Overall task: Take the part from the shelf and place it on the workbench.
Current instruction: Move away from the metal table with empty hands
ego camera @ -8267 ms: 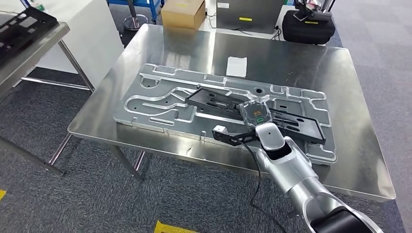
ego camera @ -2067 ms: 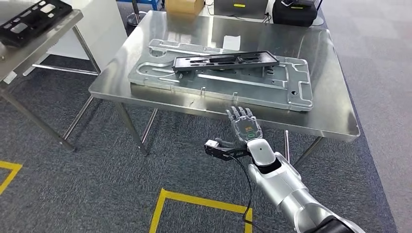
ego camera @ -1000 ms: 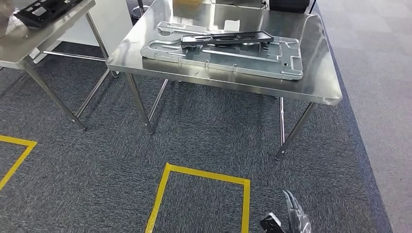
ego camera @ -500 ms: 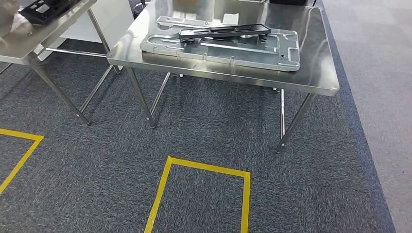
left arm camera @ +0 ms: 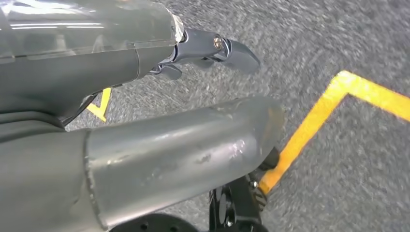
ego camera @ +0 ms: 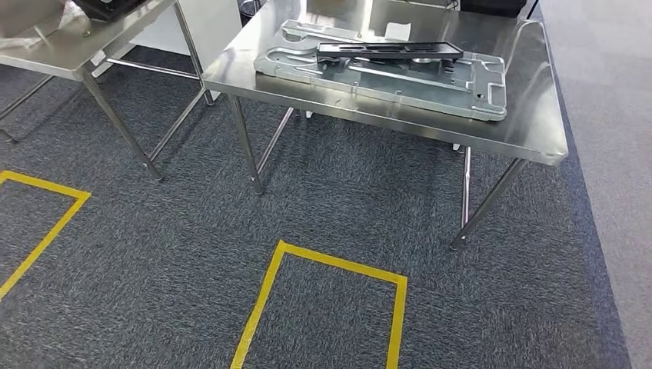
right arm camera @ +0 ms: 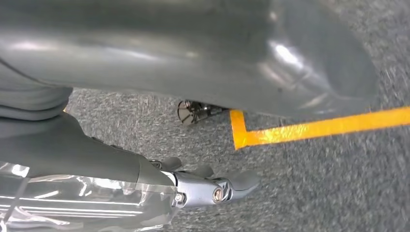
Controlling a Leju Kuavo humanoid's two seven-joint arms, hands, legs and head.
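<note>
Part point(ego camera: 390, 51), one long black frame, lies flat on top of the single grey metal fixture plate point(ego camera: 430, 84) on the workbench point(ego camera: 530, 131). It runs along the plate's far side, resting on the plate and touching nothing else that I can make out. I count one workbench with that plate on it, and one second steel table point(ego camera: 73, 58) off to my left, with a dark object at its far corner that is cut off by the frame edge, so I cannot say what it is. On the grey carpet point(ego camera: 154, 246) I see two yellow tape outlines point(ego camera: 338, 265), one in front of me and one at the left edge.

My left hand point(left arm camera: 212, 50) hangs over the carpet; from the wrist camera I see the thick thumb and a dark finger extended, spread apart, with nothing between them. My right hand point(right arm camera: 212, 186) is the same story: thumb and fingers stretched out above the carpet beside a corner of yellow tape, apart from each other and gripping nothing. Both wrist pictures are motion-blurred, so I cannot tell the finer finger posture.
</note>
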